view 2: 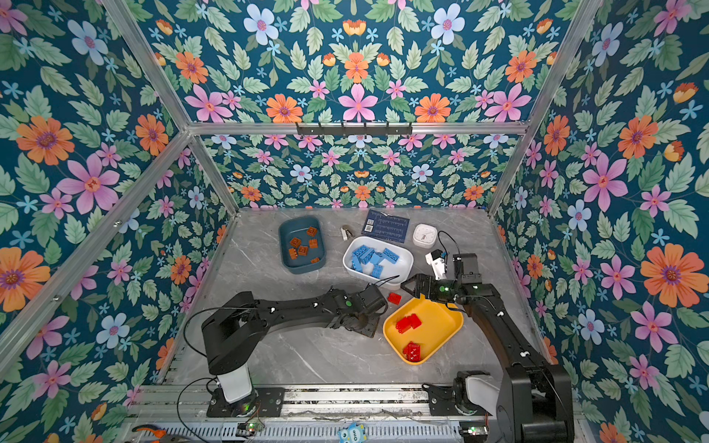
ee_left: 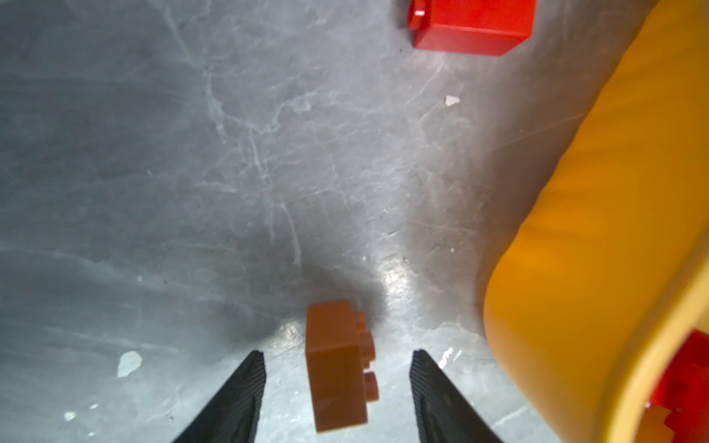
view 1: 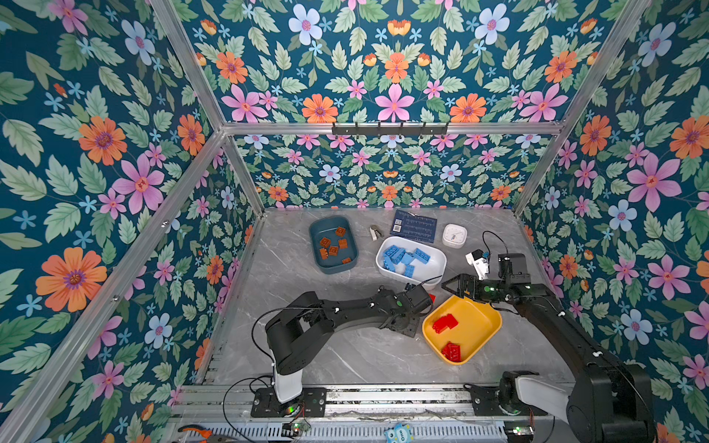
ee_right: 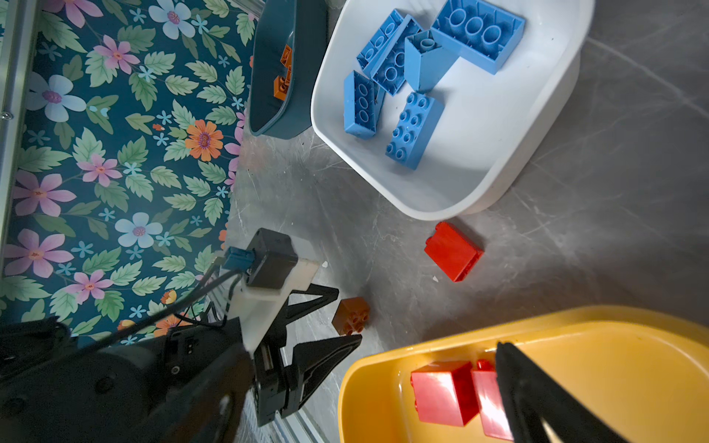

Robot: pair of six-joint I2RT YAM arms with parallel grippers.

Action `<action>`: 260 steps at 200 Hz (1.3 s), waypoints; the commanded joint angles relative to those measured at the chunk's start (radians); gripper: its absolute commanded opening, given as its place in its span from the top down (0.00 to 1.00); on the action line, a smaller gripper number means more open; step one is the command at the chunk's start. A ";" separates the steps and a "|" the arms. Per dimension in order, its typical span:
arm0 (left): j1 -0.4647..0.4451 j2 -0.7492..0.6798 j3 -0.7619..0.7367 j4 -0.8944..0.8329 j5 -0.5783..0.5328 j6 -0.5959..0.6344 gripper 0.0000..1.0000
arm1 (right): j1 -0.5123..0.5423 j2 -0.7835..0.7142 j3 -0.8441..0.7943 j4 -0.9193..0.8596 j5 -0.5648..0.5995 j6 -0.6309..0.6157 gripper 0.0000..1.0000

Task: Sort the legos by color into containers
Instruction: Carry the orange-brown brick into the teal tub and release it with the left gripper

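Note:
An orange-brown lego (ee_left: 333,364) lies on its side on the grey table, between the spread fingers of my left gripper (ee_left: 337,352), which is open and not touching it. The same lego (ee_right: 351,316) shows in the right wrist view beside the yellow container (ee_right: 614,364); in both top views the arm hides it. A loose red lego (view 2: 394,298) lies between the white container (view 1: 437,268) of blue legos and the yellow container (view 1: 475,322) of red ones. The teal container (view 1: 326,226) holds orange-brown legos. My right gripper (view 1: 443,284) hovers open and empty at the yellow container's far rim.
A white clock (view 1: 454,234), a dark blue card (view 1: 414,226) and a small grey clip-like object (view 1: 376,232) lie along the back of the table. Floral walls and aluminium posts enclose three sides. The left arm (view 1: 345,310) stretches low across the middle.

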 commanded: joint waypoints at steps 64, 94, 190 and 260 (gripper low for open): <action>0.000 0.039 -0.002 -0.008 -0.007 0.002 0.62 | 0.000 0.004 0.003 0.014 -0.011 -0.006 0.01; 0.001 0.039 0.004 -0.021 -0.022 0.003 0.80 | 0.001 0.006 0.004 0.015 -0.015 -0.004 0.01; 0.162 -0.113 0.082 -0.144 -0.075 0.178 0.82 | 0.028 -0.001 0.010 0.087 -0.103 0.054 0.01; 0.508 -0.056 0.267 -0.135 -0.169 0.443 0.80 | 0.068 0.002 0.031 0.116 -0.092 0.088 0.01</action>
